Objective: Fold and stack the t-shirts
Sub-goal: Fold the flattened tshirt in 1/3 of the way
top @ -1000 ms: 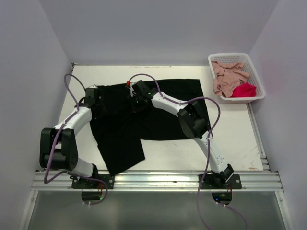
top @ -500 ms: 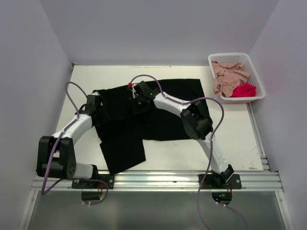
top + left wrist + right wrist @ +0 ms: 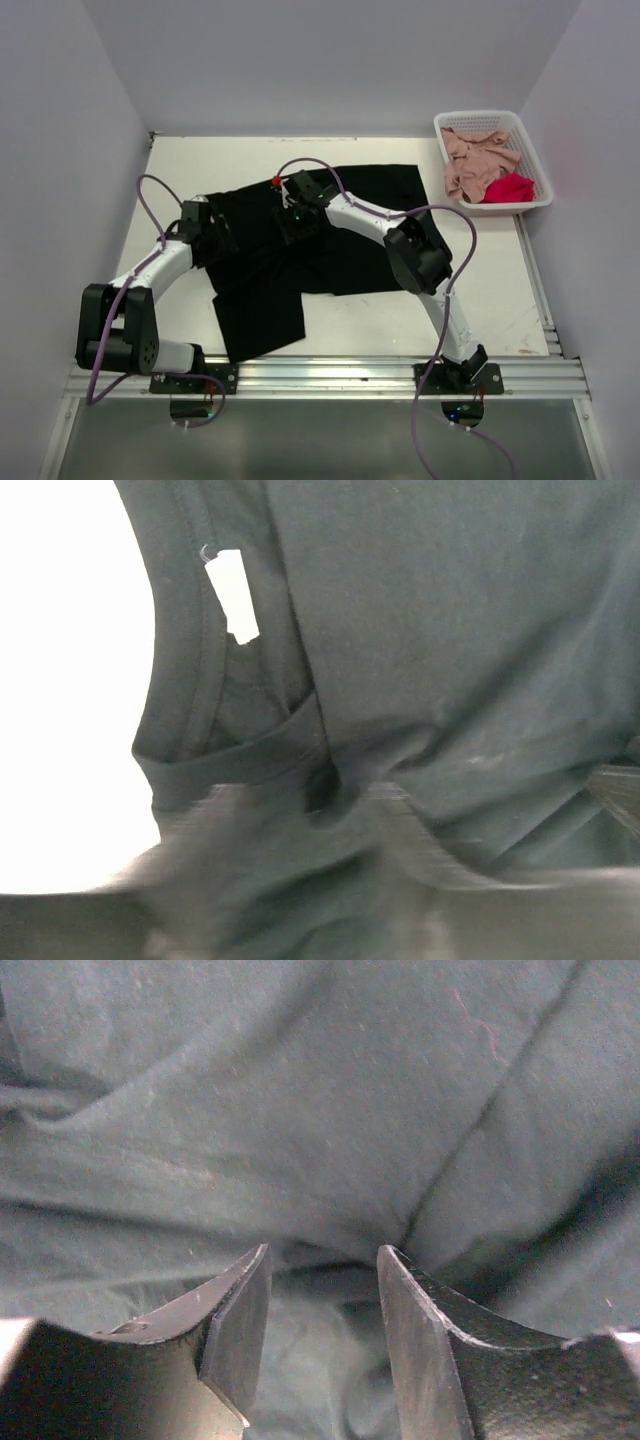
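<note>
A: Where's the black tee (image 3: 340, 262)?

B: Spread on the table (image 3: 480, 290), under both pincers. R pincer (image 3: 323, 1260) is over its upper middle. Jaws are parted, nothing nipped, just cloth lying below, w/ a crease running off ahead-right of it. L pincer (image 3: 216, 240) is at the tee's left edge. Its cam is smeared near the fingers, but it's open. Collar (image 3: 190, 640) w/ a white label (image 3: 232, 595) shows ahead-left of it.

A: How'll it handle?

B: Prob. light, limp, not fragile, not slick. It won't hold shape, and bunches & drags w/ any pull. I'd pinch at hem or shoulder seam, both sides at once, and lift low so the fold lands flat.

A: Count?

B: 3 tees in view: 1 black, 1 pink (image 3: 472, 160), 1 red (image 3: 510, 188). Pink & red lie crumpled in 1 basket (image 3: 545, 190), far right of the R pincer, well apart. The pink heap could hide more, can't tell. Nothing stacked yet.
</note>
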### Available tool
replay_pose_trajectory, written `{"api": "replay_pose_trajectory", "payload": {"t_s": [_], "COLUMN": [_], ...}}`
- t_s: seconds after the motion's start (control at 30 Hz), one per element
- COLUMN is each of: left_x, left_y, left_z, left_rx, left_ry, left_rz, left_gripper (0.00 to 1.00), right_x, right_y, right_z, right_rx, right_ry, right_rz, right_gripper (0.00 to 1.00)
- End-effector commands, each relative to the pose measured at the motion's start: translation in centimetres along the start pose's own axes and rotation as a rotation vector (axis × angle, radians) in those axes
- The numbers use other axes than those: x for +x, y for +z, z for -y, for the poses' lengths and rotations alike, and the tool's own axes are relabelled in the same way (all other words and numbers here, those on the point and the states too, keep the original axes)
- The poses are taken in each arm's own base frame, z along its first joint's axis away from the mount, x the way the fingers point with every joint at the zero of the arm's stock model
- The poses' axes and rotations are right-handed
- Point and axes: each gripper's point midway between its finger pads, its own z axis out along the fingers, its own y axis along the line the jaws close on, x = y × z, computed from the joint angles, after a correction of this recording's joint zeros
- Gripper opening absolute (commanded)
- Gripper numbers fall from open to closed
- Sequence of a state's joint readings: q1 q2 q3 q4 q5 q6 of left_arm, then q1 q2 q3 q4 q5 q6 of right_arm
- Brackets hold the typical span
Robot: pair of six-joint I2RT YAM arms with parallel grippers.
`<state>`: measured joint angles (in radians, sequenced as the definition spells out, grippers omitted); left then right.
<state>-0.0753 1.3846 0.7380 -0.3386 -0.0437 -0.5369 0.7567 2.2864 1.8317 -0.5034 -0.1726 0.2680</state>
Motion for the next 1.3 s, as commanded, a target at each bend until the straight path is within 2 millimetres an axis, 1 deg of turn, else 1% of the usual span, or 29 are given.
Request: {"api": "replay_pose_trajectory", "payload": {"t_s": [0.0,0.03,0.13,0.23,0.3,0.33,0.4,0.43,0.47,0.5,0.53,0.57,0.6,0.67,0.7,0.73,0.77,0.8,0.83,0.87,0.9,0.93,1.0,1.03,1.1,1.13,1.17,1.2,1.27], "left_x": [-1.4,-1.7,-2.8,-4.3,-4.9,-5.7,-6.0,-6.7,-7.1,-7.3,-7.1,-7.6,-7.7,-7.9,-7.6,-8.3,-8.4,-8.0,-8.4,-8.5,-8.2,-8.4,-8.1,-8.3,-8.3,-8.7,-8.8,-8.6,-9.3], "left_y": [-0.7,-1.1,-2.0,-2.9,-3.0,-3.0,-2.2,-1.8,-1.4,-0.9,0.6,1.0,2.2,3.2,4.1,4.4,4.7,5.7,6.0,6.4,7.2,7.5,8.3,8.5,9.1,9.3,9.5,10.1,10.5], "left_z": [0.5,0.6,1.0,1.6,1.8,2.1,2.2,2.4,2.6,2.5,2.3,2.6,2.6,2.6,2.4,2.5,2.5,2.1,2.2,1.9,1.4,1.3,0.5,0.4,-0.3,-0.3,-0.7,-0.9,-0.9], "left_rx": [0.014,0.019,0.03,0.055,0.059,0.075,0.074,0.078,0.076,0.064,0.042,0.042,0.029,0.023,0.009,0.009,0.0,-0.018,-0.02,-0.033,-0.056,-0.064,-0.094,-0.098,-0.12,-0.119,-0.127,-0.136,-0.138], "left_ry": [-0.035,-0.037,-0.045,-0.048,-0.04,-0.039,-0.03,-0.035,-0.044,-0.048,-0.047,-0.051,-0.051,-0.059,-0.059,-0.062,-0.066,-0.066,-0.068,-0.07,-0.073,-0.074,-0.079,-0.081,-0.084,-0.087,-0.089,-0.087,-0.087], "left_rz": [0.066,0.083,0.124,0.182,0.204,0.235,0.248,0.271,0.277,0.273,0.249,0.252,0.245,0.247,0.231,0.246,0.244,0.223,0.224,0.219,0.206,0.207,0.189,0.191,0.18,0.184,0.182,0.169,0.168], "left_gripper": [0.78,0.85,0.88,0.89,0.86,0.83,0.49,0.3,0.0,0.0,0.0,0.0,0.0,0.0,0.0,0.0,0.0,0.0,0.0,0.0,0.0,0.0,0.0,0.0,0.0,0.0,0.0,0.0,0.0], "right_x": [-1.5,-1.7,-2.0,-2.3,-2.2,-2.2,-2.4,-2.3,-2.7,-2.6,-2.7,-2.8,-3.1,-3.1,-3.7,-3.7,-3.7,-3.5,-3.4,-2.7,-2.5,-2.6,-1.8,-2.0,-1.1,-1.1,-0.5,-0.4,-0.3], "right_y": [-3.6,-3.9,-4.2,-4.4,-4.5,-4.5,-5.0,-5.3,-6.0,-6.4,-6.8,-7.3,-8.6,-9.7,-11.2,-11.8,-12.3,-13.2,-13.6,-13.6,-14.0,-14.9,-15.3,-16.2,-16.3,-16.9,-16.8,-17.1,-17.6], "right_z": [0.1,-0.1,-0.3,-0.4,-0.5,-0.5,-0.7,-0.8,-0.9,-0.9,-0.9,-0.9,-1.1,-1.1,-1.3,-1.4,-1.3,-1.3,-1.2,-0.9,-0.8,-0.7,-0.1,-0.1,0.3,0.2,0.6,0.7,1.3], "right_rx": [0.02,0.009,0.004,0.003,0.0,0.0,-0.004,-0.008,-0.007,-0.006,-0.001,0.002,0.005,0.012,0.015,0.016,0.022,0.029,0.032,0.043,0.05,0.061,0.083,0.086,0.105,0.103,0.117,0.12,0.155], "right_ry": [-0.017,-0.02,-0.022,-0.024,-0.025,-0.025,-0.027,-0.032,-0.032,-0.033,-0.035,-0.042,-0.048,-0.052,-0.053,-0.055,-0.054,-0.056,-0.056,-0.052,-0.052,-0.052,-0.05,-0.05,-0.046,-0.047,-0.039,-0.033,-0.011], "right_rz": [0.036,0.039,0.046,0.052,0.05,0.05,0.059,0.061,0.079,0.085,0.091,0.098,0.127,0.147,0.181,0.191,0.198,0.21,0.216,0.205,0.211,0.23,0.226,0.246,0.236,0.249,0.241,0.245,0.26], "right_gripper": [0.52,0.52,0.51,0.51,0.51,0.51,0.48,0.46,0.36,0.24,0.09,0.0,0.0,0.0,0.0,0.0,0.0,0.0,0.0,0.0,0.0,0.0,0.0,0.0,0.0,0.0,0.0,0.0,0.0]}}
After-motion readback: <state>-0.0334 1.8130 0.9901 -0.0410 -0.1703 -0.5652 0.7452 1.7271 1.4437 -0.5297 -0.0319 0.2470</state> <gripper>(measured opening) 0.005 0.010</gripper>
